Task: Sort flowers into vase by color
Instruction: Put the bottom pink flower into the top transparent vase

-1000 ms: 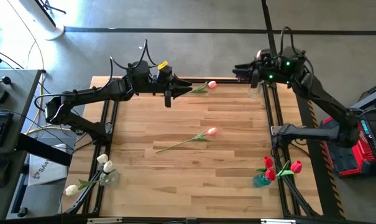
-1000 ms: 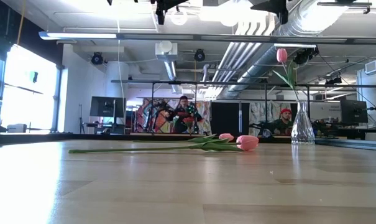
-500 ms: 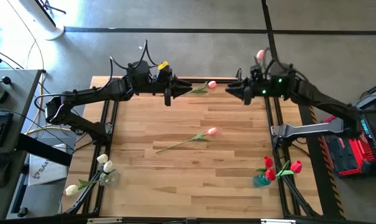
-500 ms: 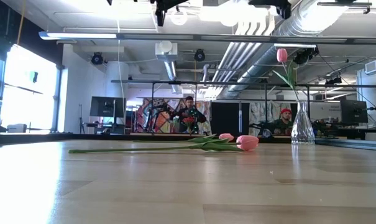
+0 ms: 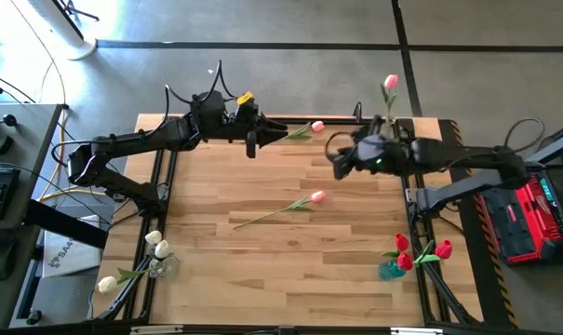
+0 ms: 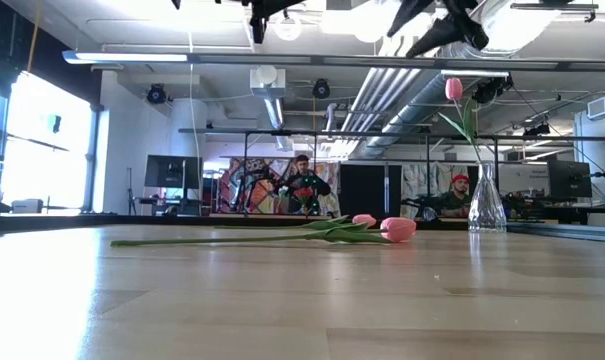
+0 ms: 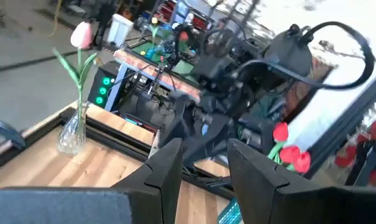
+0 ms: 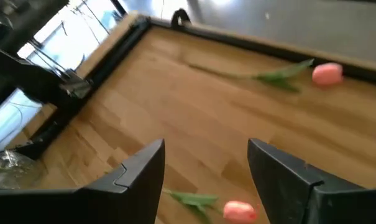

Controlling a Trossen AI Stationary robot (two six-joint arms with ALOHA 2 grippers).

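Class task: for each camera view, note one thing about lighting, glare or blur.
High view: sunlight washes out the floor at top left. Low view: bright ceiling lights glare; the near wooden table is soft. Left wrist view: background streaked with blur. Right wrist view: the pink tulip head looks blurred.

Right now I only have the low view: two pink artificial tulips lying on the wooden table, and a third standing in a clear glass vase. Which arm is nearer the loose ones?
Observer: From above, the right gripper hangs between the back pink tulip and the middle pink tulip.
Operator: Holding anything?
Observer: No. Its wrist view shows open fingers with nothing between them.
Operator: And the left?
Observer: The left gripper hovers open and empty near the back tulip's stem end.
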